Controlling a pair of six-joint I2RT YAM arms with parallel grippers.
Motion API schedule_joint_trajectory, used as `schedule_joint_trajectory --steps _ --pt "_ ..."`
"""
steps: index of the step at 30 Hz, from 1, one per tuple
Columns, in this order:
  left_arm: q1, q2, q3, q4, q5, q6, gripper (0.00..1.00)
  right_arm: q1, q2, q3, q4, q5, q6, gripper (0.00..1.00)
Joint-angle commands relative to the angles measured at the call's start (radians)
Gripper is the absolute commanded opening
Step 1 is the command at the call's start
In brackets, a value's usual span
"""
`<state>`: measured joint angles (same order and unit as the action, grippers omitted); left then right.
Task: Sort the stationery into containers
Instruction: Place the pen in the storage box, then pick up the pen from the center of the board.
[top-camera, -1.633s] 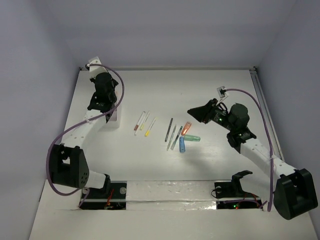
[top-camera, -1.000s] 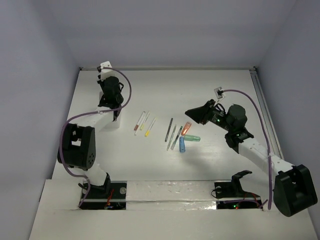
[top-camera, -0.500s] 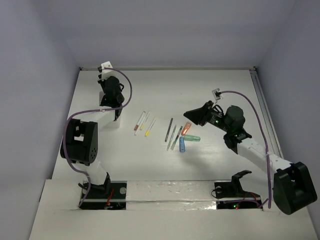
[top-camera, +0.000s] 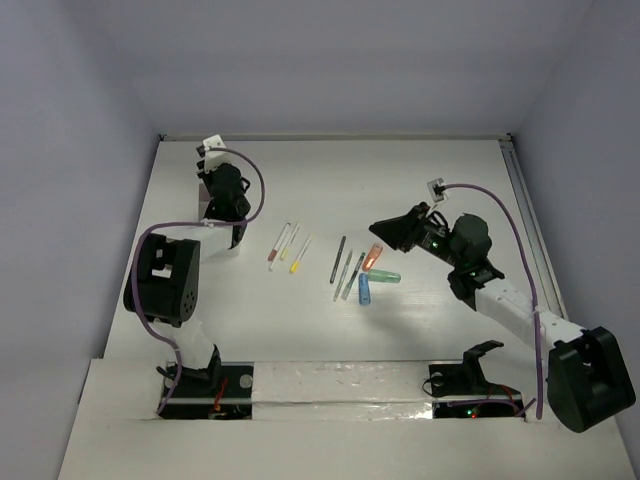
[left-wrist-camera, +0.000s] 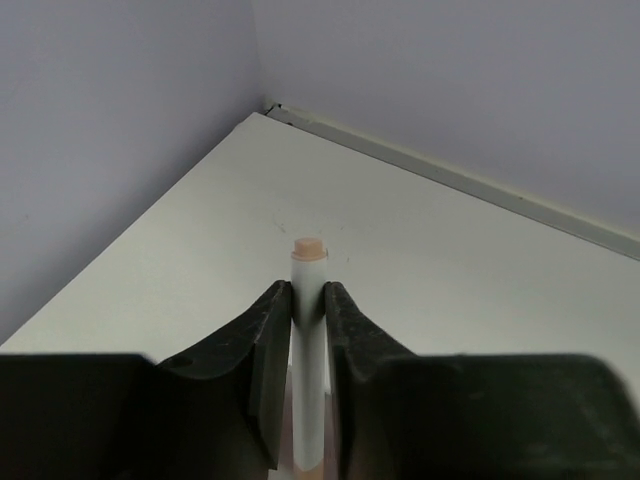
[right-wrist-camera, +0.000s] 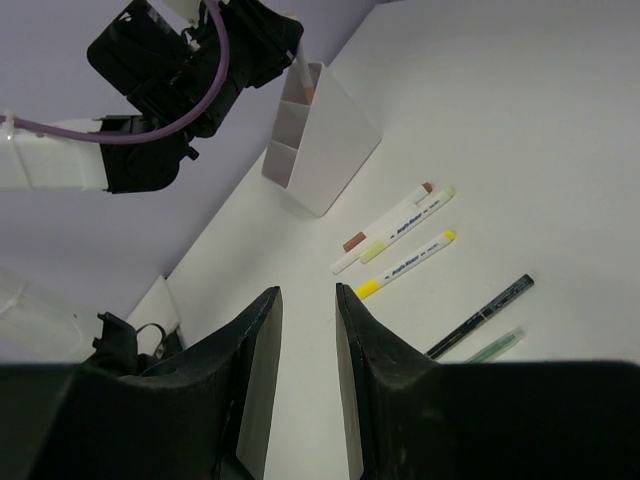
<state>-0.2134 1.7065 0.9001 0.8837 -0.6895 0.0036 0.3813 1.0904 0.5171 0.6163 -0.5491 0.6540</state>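
My left gripper (left-wrist-camera: 308, 288) is shut on a thin white stick (left-wrist-camera: 308, 330) with a pinkish end, held upright over the far end of the white container (top-camera: 229, 244) at the table's left. The right wrist view shows the stick (right-wrist-camera: 303, 76) reaching the open top of the container (right-wrist-camera: 325, 150). Three white sticks (top-camera: 288, 246) lie right of the container. Slim pens (top-camera: 345, 268) and the orange (top-camera: 373, 256), mint-green (top-camera: 384, 276) and blue markers (top-camera: 364, 289) lie mid-table. My right gripper (top-camera: 386, 230) hovers partly open just behind these, empty (right-wrist-camera: 305, 292).
The left arm (top-camera: 165, 275) is folded up close to the left wall, its purple cable looping beside it. Walls close off the left, back and right of the table. The arm bases and a white strip (top-camera: 330, 385) line the near edge.
The left arm has lowered its wrist over the container, still gripping the stick. The right gripper has barely moved.
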Motion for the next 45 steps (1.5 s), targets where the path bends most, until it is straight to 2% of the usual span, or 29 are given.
schedule_joint_trajectory --steps 1,2,3,7,10,14,15,16,17,18,19,20,25,32,33,36,45 --pt "0.006 -0.047 -0.02 0.051 -0.025 -0.048 0.19 0.008 -0.018 -0.005 0.059 0.018 -0.013 0.34" --pt "0.006 -0.053 -0.023 0.046 -0.025 -0.056 0.21 0.008 -0.018 0.003 0.05 0.021 -0.017 0.34" --pt "0.006 -0.065 -0.024 0.04 -0.025 -0.063 0.29 0.008 -0.018 0.003 0.043 0.032 -0.02 0.34" --pt "-0.004 -0.155 -0.049 0.034 -0.007 -0.102 0.48 0.008 -0.008 0.003 0.056 0.012 -0.005 0.34" --pt "-0.015 -0.206 -0.037 -0.009 0.016 -0.126 0.52 0.008 -0.009 0.001 0.053 0.021 -0.008 0.34" --pt "-0.043 -0.315 -0.038 -0.09 0.08 -0.207 0.48 0.008 -0.007 0.006 0.048 0.006 -0.004 0.34" --pt "-0.058 -0.359 -0.046 -0.118 0.115 -0.271 0.37 0.008 -0.007 0.008 0.042 0.015 -0.007 0.32" --pt "-0.072 -0.376 -0.05 -0.173 0.16 -0.302 0.31 0.008 -0.007 0.009 0.031 0.021 -0.014 0.27" --pt "-0.072 -0.39 -0.055 -0.205 0.28 -0.332 0.27 0.008 -0.007 0.011 0.028 0.026 -0.016 0.16" --pt "-0.092 -0.398 -0.056 -0.239 0.342 -0.355 0.15 0.008 -0.001 0.011 0.028 0.02 -0.014 0.12" --pt "-0.11 -0.395 -0.058 -0.306 0.385 -0.375 0.11 0.008 0.003 0.014 0.031 0.014 -0.008 0.08" --pt "-0.16 -0.386 -0.056 -0.339 0.436 -0.373 0.0 0.008 0.005 0.014 0.034 0.009 -0.007 0.04" --pt "-0.291 -0.312 -0.059 -0.557 0.459 -0.343 0.0 0.017 0.02 0.015 0.034 0.014 0.001 0.0" --pt "-0.302 -0.271 -0.136 -0.595 0.484 -0.364 0.0 0.018 0.039 0.023 0.031 0.011 -0.005 0.0" --pt "-0.302 -0.253 -0.139 -0.595 0.476 -0.364 0.09 0.018 0.043 0.026 0.033 0.002 -0.004 0.0" --pt "-0.302 -0.203 -0.104 -0.606 0.467 -0.356 0.24 0.018 0.045 0.027 0.025 0.011 -0.016 0.0" --pt "-0.302 -0.036 0.002 -0.64 0.415 -0.323 0.22 0.027 0.035 0.027 0.017 0.015 -0.021 0.0"
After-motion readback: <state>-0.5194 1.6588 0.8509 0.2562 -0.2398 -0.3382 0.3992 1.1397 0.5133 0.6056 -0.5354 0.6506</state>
